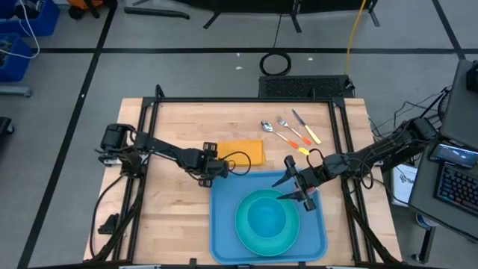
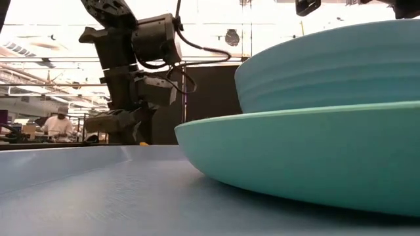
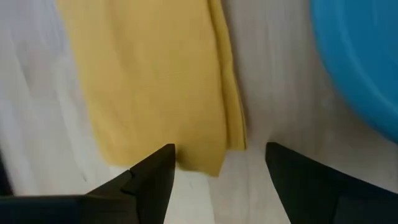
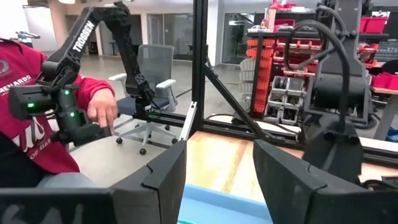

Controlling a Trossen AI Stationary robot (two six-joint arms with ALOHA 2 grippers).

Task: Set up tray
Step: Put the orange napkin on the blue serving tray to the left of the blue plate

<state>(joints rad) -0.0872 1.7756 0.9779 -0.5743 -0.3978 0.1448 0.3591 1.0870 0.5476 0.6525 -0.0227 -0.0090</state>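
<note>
The blue tray (image 1: 224, 224) lies at the table's near middle and carries a teal plate (image 1: 267, 240) with a teal bowl (image 1: 265, 217) on it. Plate (image 2: 295, 157) and bowl (image 2: 328, 65) fill the right part of the low view. A folded orange-yellow napkin (image 1: 243, 152) lies flat on the wood just beyond the tray's far left corner. My left gripper (image 3: 217, 158) is open and points steeply down, its fingers on either side of the napkin's near corner (image 3: 208, 163). My right gripper (image 4: 219, 174) is open and level, over the tray's far right part (image 1: 295, 188), with nothing between its fingers.
A spoon, a fork and a knife (image 1: 287, 131) with orange and yellow handles lie on the wood at the far right. The black frame (image 1: 246, 101) runs round the table. A person in a red top (image 4: 37, 124) sits beyond the table.
</note>
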